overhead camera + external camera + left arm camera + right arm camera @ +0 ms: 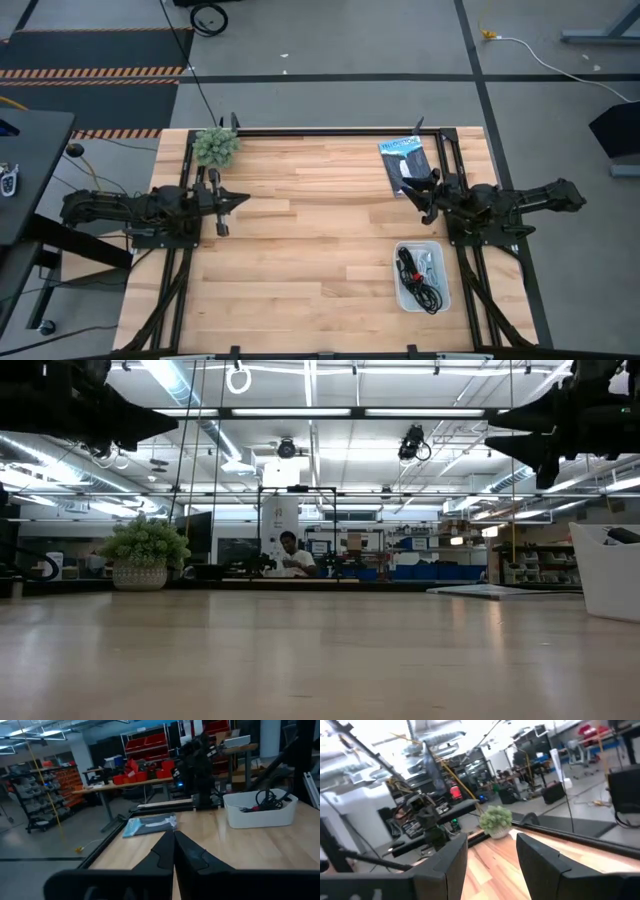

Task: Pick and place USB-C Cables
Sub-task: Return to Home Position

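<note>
The USB-C cables lie coiled inside a white bin [402, 290] near the table's right near part. Black coils [412, 270] and a pale one [431, 261] show there, and black loops [270, 797] rise over the bin's rim in the left wrist view. I cannot make out the light blue cable. My left gripper [240, 200] hovers shut over the table's left side, pointing right. My right gripper [422, 197] hovers open at the right side, just beyond the bin, pointing left. In the right wrist view its fingers [492, 852] stand apart with nothing between them.
A flat black-and-blue packet [405, 160] lies at the far right, beside the right gripper. A fuzzy green plant ball [215, 146] in a pot stands at the far left corner. Bare wood spreads across the table's middle [320, 230]. A person [292, 555] sits far behind the table.
</note>
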Robot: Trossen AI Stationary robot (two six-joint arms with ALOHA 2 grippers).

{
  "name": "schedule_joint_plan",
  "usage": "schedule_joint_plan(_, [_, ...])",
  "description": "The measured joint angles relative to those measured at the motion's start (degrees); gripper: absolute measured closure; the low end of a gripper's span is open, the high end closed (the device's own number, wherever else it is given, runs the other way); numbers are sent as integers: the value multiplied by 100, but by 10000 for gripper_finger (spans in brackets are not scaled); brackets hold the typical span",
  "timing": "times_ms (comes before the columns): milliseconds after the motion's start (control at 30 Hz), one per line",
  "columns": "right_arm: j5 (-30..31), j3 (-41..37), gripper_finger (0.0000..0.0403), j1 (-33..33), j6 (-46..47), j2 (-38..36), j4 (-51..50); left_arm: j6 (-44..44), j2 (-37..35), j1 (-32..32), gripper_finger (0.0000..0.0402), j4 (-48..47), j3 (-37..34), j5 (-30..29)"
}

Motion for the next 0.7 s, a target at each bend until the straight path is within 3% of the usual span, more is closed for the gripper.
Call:
schedule_joint_plan(167, [120,0,226,0,-91,0,-112,-191,0,0,392,-341,0,13])
schedule_joint_plan(400, [125,0,226,2,-195,0,-109,-1313,4,-2,391,-997,0,19])
schedule_joint_plan(533, [125,0,226,2,-200,0,-109,-2348,1,-2,391,-898,0,18])
schedule_joint_plan(700, [125,0,226,2,-202,0,-111,-2557,2,0,390,-857,0,17])
